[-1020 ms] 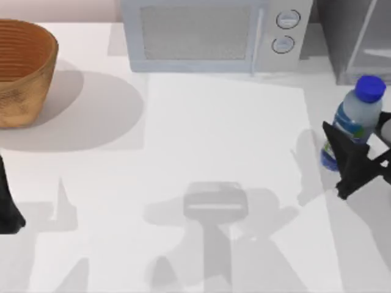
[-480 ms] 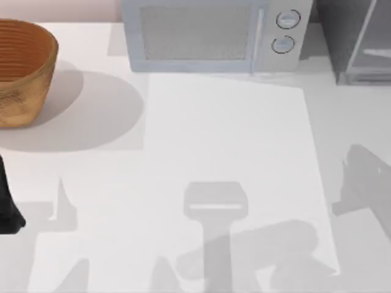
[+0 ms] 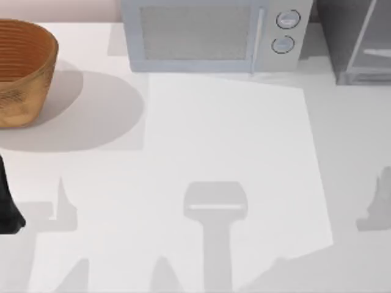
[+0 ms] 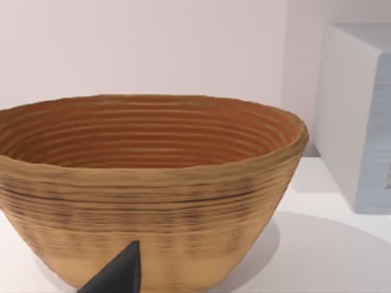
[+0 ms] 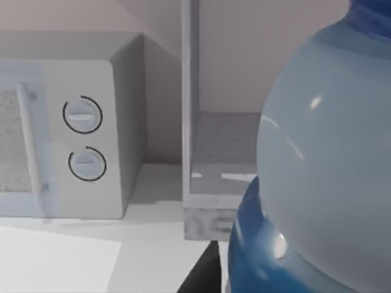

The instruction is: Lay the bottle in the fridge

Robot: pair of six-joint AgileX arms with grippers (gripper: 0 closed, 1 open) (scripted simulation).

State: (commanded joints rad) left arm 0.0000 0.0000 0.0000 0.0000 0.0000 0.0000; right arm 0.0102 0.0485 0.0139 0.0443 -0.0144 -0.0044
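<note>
Clear plastic looms close before your right wrist camera: one bottle, evidently carried, though I cannot tell how the right claw grips it. Beyond it stands one fridge, open, beside one white microwave. Keep the bottle level and steer it into the opening (mind the pale frame). Your left arm sits parked at the tabletop's left edge, facing one woven basket.

Three cameras: one overhead, two close in
Top view looks down on the table at a slant; left wrist view faces the basket at its far-left corner; right wrist view, close behind the bottle, shares the microwave and fridge along the far edge
</note>
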